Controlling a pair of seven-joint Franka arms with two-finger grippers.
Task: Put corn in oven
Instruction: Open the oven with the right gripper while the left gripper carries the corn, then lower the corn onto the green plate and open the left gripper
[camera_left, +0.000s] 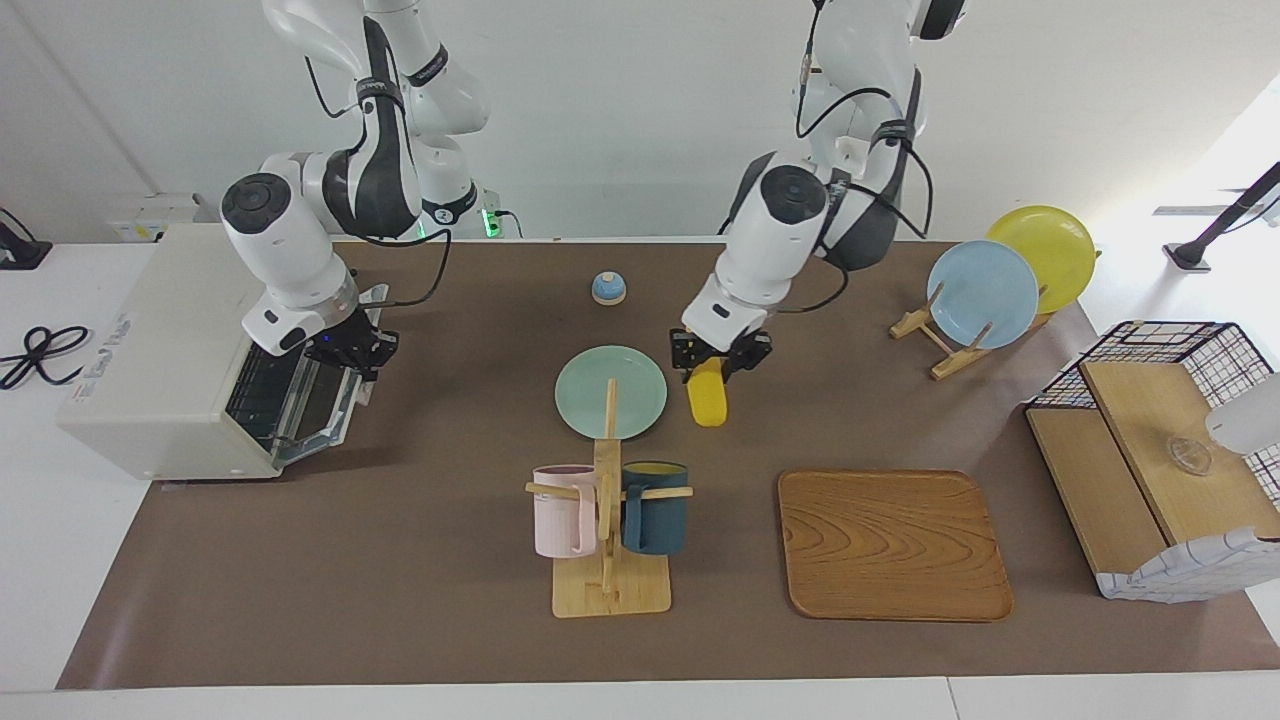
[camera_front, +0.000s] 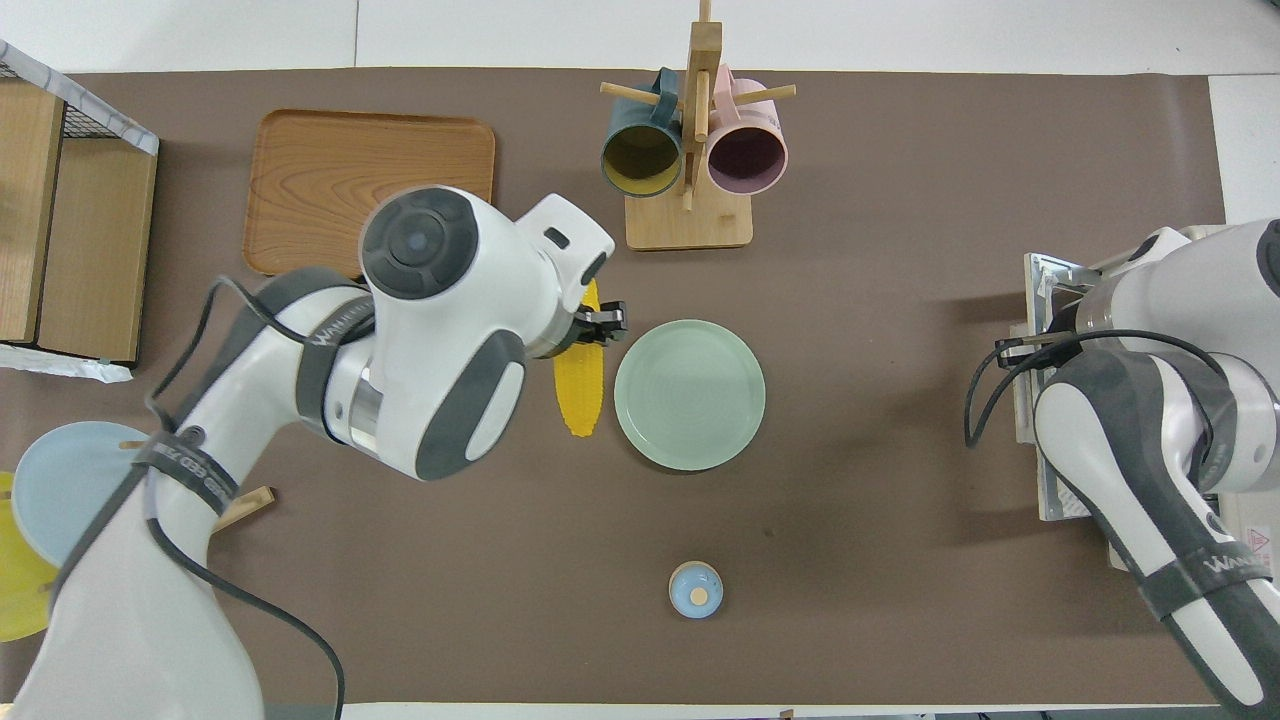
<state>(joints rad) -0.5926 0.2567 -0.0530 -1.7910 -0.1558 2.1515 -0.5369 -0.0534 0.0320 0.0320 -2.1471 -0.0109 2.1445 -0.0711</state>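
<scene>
The yellow corn (camera_left: 708, 396) is beside the green plate (camera_left: 611, 392), toward the left arm's end of the table; it also shows in the overhead view (camera_front: 579, 395). My left gripper (camera_left: 718, 362) holds the corn up by its end, one finger on each side, shut on it. The cream-white oven (camera_left: 160, 350) stands at the right arm's end of the table. Its glass door (camera_left: 312, 400) hangs partly open. My right gripper (camera_left: 355, 352) is at the door's top edge, shut on the handle. In the overhead view the right arm hides much of that gripper.
A wooden mug rack (camera_left: 608, 520) with a pink and a dark blue mug stands farther from the robots than the green plate. A wooden tray (camera_left: 893, 545) lies beside it. A small blue dome (camera_left: 609, 288), a plate stand (camera_left: 983, 293) and a wire-and-wood basket box (camera_left: 1160, 450) are also on the table.
</scene>
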